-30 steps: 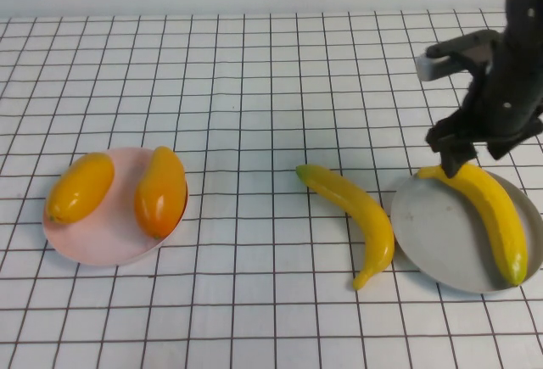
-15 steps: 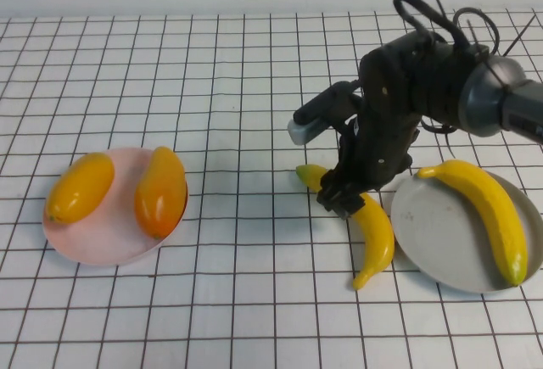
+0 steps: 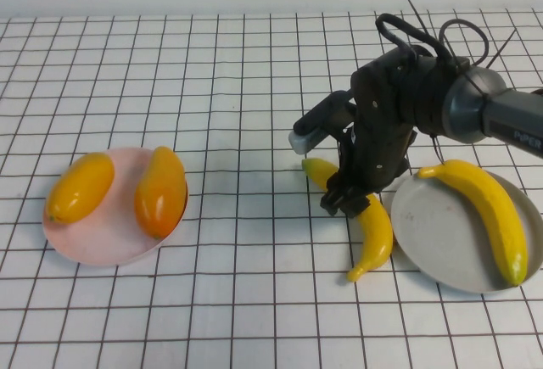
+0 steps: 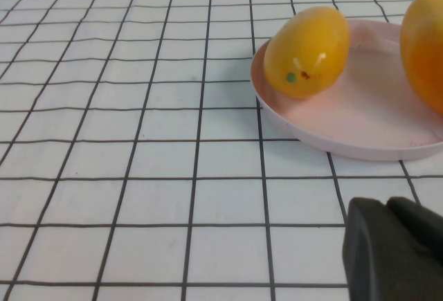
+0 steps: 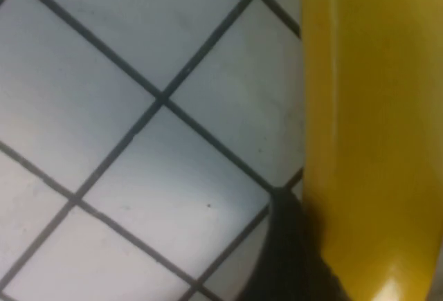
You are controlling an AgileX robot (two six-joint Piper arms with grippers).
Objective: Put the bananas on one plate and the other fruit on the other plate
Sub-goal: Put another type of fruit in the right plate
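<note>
A: Any writing to read?

B: Only a few pale letters on the right arm's grey tube at the right edge of the high view, too small to make out. The fruit carries no stickers.

A: Start from the near side, then.

B: Nearest in the high view is a stretch of bare gridded cloth (image 3: 212, 318) running the full width. Past it, on the left, sits the pink plate (image 3: 97, 246) with both mangoes on it: one mango (image 3: 80, 187) at the left rim, the other mango (image 3: 161, 191) at the right rim, its side hanging over the edge. On the right lies the grey-blue plate (image 3: 441, 242), its far right side close to the edge of the view, with one banana (image 3: 488, 216) curving along its right half.

A: And the second banana?

B: The loose banana (image 3: 373, 237) lies on the cloth just left of the grey-blue plate, near its rim but not on it. The right gripper (image 3: 344, 202) is down over that banana's upper half. Its wrist view shows one dark finger (image 5: 287, 259) against the yellow skin, but whether it has closed on the fruit cannot be told.

A: The left gripper (image 4: 398, 249)?

B: Closed, holding nothing, held up off the cloth, some way short of the pink plate.

A: Free room?

B: The wide middle between the plates, and everything beyond them to the far edge.
</note>
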